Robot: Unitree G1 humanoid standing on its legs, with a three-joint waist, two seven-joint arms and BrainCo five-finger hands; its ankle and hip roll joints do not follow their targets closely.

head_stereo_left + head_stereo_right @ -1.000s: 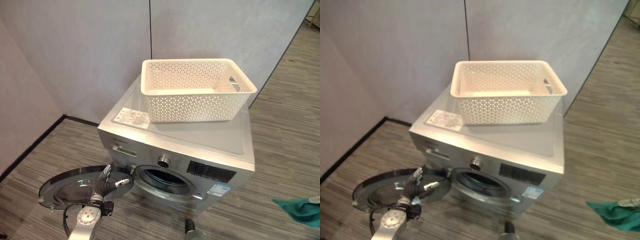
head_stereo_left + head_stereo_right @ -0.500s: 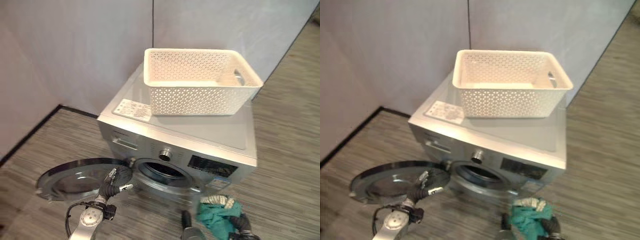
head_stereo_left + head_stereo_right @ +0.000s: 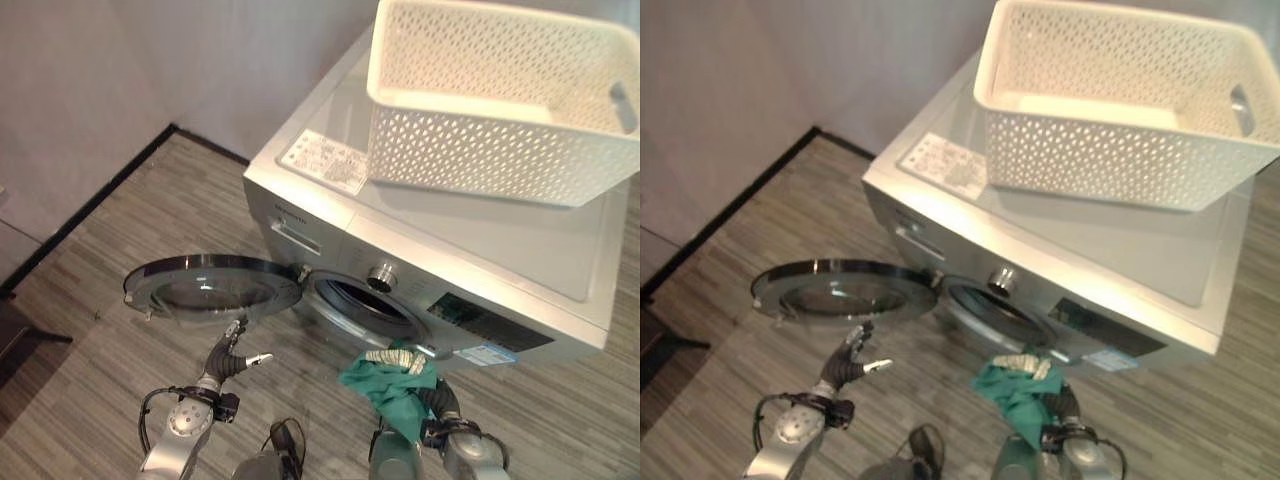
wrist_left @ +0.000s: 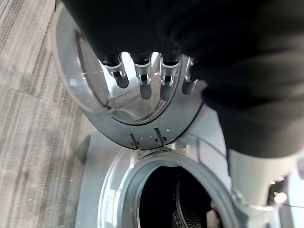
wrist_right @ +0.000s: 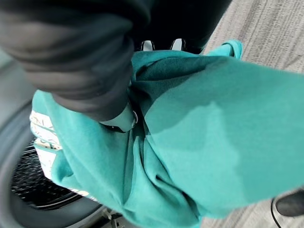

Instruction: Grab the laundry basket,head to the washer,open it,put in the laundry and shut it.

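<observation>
While gripped by the right robot hand point(image 3: 440, 403), green laundry point(image 3: 392, 378) apparently touches the washer point(image 3: 450, 270).

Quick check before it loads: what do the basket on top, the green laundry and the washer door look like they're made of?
Basket: cream, likely moulded plastic, going by its stiff perforated lattice walls. Green laundry: soft fabric, folding and draping from the right hand. Washer door: clear bowl, glass or plastic, in a shiny metallic-looking ring.

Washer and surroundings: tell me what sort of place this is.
Probably a bare laundry corner or test room: a silver front-loading washer with its door open, a white basket on top, plain partition walls and a wood-look floor.
</observation>
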